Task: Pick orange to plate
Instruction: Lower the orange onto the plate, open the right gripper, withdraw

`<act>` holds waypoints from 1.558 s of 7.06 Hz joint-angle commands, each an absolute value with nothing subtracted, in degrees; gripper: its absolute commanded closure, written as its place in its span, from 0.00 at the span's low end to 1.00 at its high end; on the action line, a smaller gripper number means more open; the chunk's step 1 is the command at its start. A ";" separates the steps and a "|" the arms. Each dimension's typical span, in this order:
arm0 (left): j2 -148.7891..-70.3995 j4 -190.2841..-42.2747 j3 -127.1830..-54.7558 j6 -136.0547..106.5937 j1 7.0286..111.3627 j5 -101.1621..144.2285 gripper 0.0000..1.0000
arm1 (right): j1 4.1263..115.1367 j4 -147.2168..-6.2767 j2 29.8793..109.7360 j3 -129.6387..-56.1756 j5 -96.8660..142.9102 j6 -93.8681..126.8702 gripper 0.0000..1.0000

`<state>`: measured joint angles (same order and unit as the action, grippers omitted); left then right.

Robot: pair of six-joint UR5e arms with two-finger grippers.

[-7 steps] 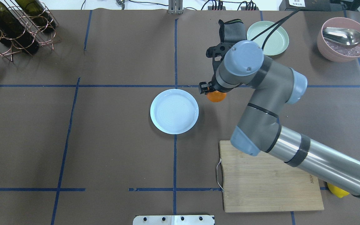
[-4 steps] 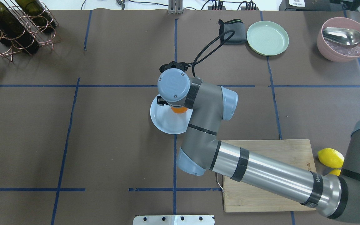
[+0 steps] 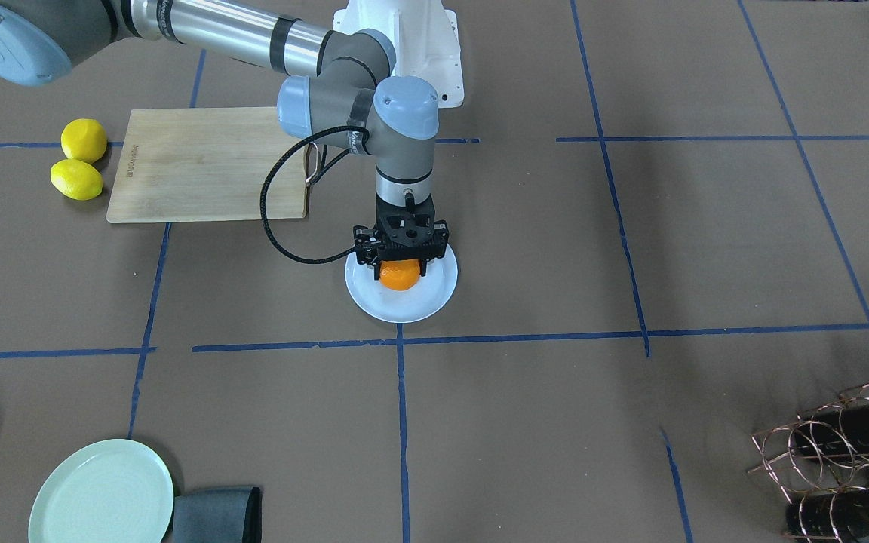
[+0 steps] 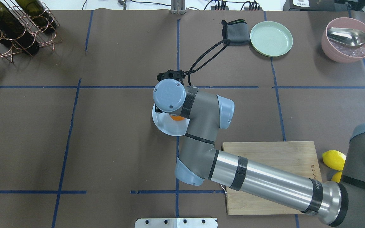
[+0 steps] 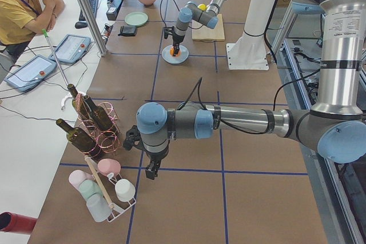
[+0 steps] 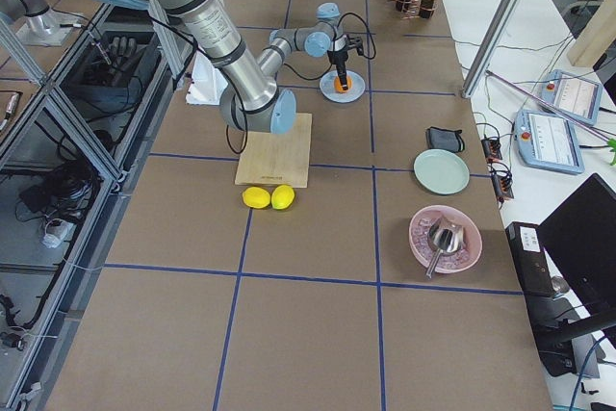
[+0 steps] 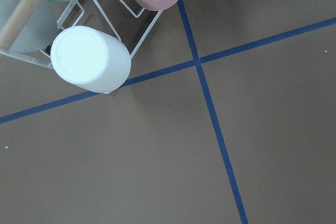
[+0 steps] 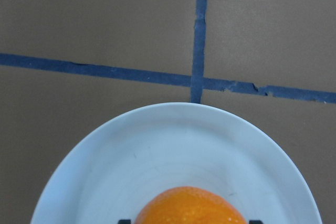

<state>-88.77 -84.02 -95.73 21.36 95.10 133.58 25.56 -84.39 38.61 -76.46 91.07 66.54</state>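
The orange sits between the fingers of my right gripper, which is shut on it and points down at a slight tilt. It is over the middle of the pale bluish-white plate; I cannot tell if it touches the plate. In the overhead view the wrist covers most of the orange and half the plate. The right wrist view shows the orange's top against the plate. My left gripper hangs far off near a cup rack; it is empty, but I cannot tell whether it is open or shut.
Two lemons lie beside a wooden cutting board. A mint-green plate and dark cloth lie at the far side, beside a pink bowl with spoon. A bottle rack stands at the far left corner.
My right arm has carried the orange leftward from beside the plate to above its middle, then sunk a little lower over it.
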 commanded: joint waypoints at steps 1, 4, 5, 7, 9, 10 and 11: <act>-88.77 -84.02 -95.80 21.36 95.10 133.59 0.00 | 25.58 -84.46 38.41 -76.90 91.05 67.32 0.00; -88.86 -83.94 -95.89 21.71 95.10 133.51 0.00 | 35.02 -90.05 39.98 -84.16 102.24 58.07 0.00; -88.94 -83.85 -95.89 21.80 95.10 133.51 0.00 | 40.29 -93.05 43.73 -89.07 106.65 51.13 0.00; -88.68 -83.85 -95.45 21.97 95.10 133.51 0.00 | 54.06 -94.22 54.69 -96.99 118.67 32.37 0.00; -88.77 -83.15 -95.10 21.10 95.10 134.03 0.00 | 68.39 -95.70 64.20 -98.08 129.86 9.70 0.00; -88.68 -83.06 -94.92 16.74 95.10 137.43 0.00 | 73.16 -95.80 69.21 -97.91 130.95 0.10 0.00; -88.42 -83.40 -95.27 12.96 95.10 138.77 0.00 | 78.00 -95.63 74.48 -97.65 130.70 -7.92 0.00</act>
<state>-88.63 -83.23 -95.13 17.16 95.09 136.67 71.69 -95.61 68.09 -97.80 129.78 3.00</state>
